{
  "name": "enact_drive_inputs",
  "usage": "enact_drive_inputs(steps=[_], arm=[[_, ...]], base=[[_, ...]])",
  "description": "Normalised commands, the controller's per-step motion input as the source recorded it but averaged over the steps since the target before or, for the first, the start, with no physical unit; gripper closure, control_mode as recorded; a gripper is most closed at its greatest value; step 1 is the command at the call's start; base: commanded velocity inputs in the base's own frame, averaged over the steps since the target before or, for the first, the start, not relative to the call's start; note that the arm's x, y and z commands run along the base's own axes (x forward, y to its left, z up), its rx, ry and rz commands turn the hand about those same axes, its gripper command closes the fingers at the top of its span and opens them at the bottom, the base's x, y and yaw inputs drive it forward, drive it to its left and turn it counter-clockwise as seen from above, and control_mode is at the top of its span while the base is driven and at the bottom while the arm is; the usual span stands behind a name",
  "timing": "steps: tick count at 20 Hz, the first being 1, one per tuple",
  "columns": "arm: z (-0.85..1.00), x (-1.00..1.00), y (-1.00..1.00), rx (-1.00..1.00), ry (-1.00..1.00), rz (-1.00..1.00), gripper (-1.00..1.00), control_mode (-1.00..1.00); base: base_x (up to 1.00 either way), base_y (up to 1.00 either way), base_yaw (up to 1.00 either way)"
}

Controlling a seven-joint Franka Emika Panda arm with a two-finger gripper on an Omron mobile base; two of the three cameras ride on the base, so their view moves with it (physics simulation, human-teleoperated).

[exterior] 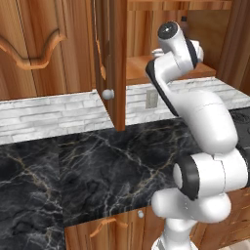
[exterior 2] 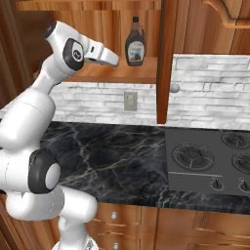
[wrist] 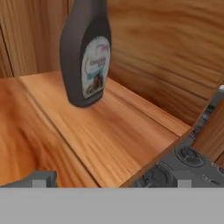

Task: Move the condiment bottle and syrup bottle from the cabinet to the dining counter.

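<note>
My white arm reaches up into the open reddish-brown wooden wall cabinet, and my gripper sits just above its wooden shelf with the two small dark finger tips spread wide and nothing between them. In the right base view my hand is level with the shelf, to the left of the syrup bottle and not touching it.

The wide-bodied translucent brown syrup bottle with sloping shoulders, a pale printed label and a small dark cap stands upright on the shelf, towards the right side of the opening, close to the open door. In the hand view the bottle stands ahead of my fingers and a little to the left, with bare shelf between us and the wooden back wall beyond it.

The cabinet's open door hangs edge-on to the right of the bottle, a small round silver knob near its lower end. Below the cabinet runs a white brick wall carrying a pale wall socket, and under it lies a black marble top with gold-white veins. A dark gas hob is set into that top on the right.
</note>
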Motion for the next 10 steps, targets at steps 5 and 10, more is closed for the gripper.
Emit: enact_drive_inputs(steps=[5, 10], arm=[[-0.02, 0.34, 0.0, 0.0, 0.0, -0.11, -1.0, -1.0], [0.15, 0.24, 0.0, 0.02, 0.07, -0.1, -1.0, -1.0]], base=[[0.0, 0.0, 0.0], [0.0, 0.0, 0.0]])
